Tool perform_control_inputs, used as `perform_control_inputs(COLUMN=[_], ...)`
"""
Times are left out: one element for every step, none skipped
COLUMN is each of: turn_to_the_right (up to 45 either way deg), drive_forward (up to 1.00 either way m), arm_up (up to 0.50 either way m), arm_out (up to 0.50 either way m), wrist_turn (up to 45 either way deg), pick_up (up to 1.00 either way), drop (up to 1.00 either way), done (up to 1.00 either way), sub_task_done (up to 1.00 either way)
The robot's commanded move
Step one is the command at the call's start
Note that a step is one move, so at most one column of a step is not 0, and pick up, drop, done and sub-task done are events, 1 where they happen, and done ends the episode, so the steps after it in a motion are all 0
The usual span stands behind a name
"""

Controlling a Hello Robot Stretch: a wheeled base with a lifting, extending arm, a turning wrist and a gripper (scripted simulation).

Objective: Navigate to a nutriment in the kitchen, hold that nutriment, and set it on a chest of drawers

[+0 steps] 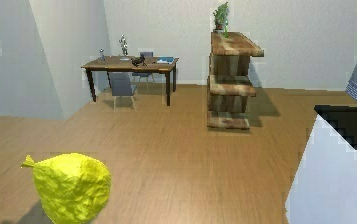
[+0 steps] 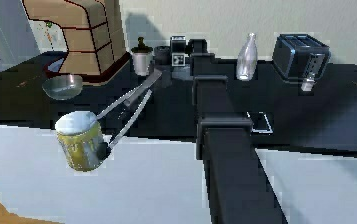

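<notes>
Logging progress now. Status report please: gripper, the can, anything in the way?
Gripper holding a tilted can, clear of the counter. Bowl and mixer on the counter beyond it.

The arm (image 2: 229,150) stretches out, its gripper (image 2: 106,135) slanting down toward the arm side view's left

There is one brown wooden table (image 1: 131,64), two grey chairs (image 1: 122,87), one three-tiered wooden shelf (image 1: 231,88), one green potted plant (image 1: 222,17), one crumpled yellow lump (image 1: 72,188), one cream-and-red stand mixer (image 2: 86,35), one round metal bowl (image 2: 64,87), one yellowish metal can (image 2: 79,142), one pale bottle (image 2: 247,57) and one black toaster (image 2: 296,55).
</notes>
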Motion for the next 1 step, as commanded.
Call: perform_control_inputs(turn_to_the_right=[0.0], drive_forward=[0.00], arm_up=[0.00], arm_out=[-0.38], wrist_turn=[0.0], pick_up=[0.00], drop=[0.00], done=[0.00], sub_task_done=[0.00])
